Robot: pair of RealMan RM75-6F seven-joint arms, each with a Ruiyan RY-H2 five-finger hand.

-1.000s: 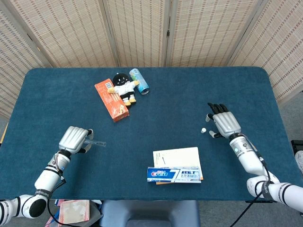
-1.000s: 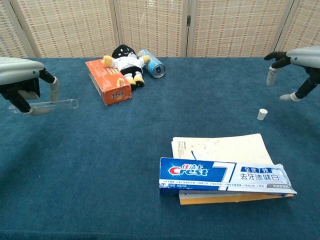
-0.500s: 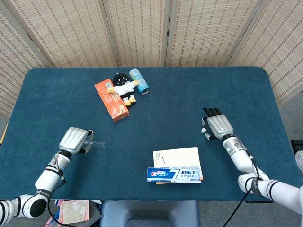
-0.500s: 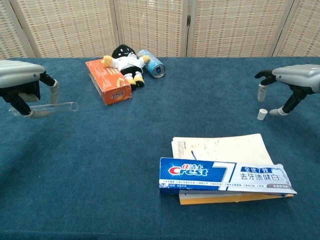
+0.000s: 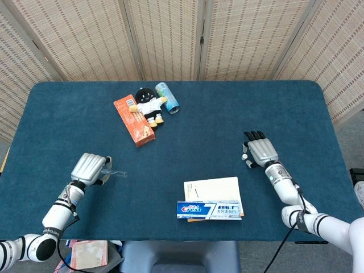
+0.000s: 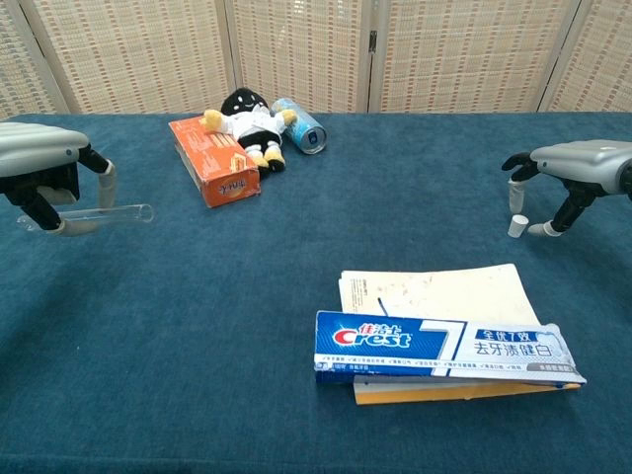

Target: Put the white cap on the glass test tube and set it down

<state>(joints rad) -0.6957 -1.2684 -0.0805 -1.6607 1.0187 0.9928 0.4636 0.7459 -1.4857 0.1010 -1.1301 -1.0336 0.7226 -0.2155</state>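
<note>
White cap (image 6: 517,226) beneath right hand (image 6: 573,170)

On the dark blue cloth-covered table (image 5: 68,108), a black-headed plush doll (image 5: 147,106) is laid across an orange rectangular carton (image 5: 133,120). A light blue metal can (image 5: 168,97) is seen beside the doll. Nearer the front edge, a blue Crest toothpaste box (image 6: 446,348) is stacked on a cream notebook (image 6: 430,293).

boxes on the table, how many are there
2: an orange box at the far left-centre beside the plush doll, and a Crest toothpaste box lying on the notepad at the near edge.
</note>
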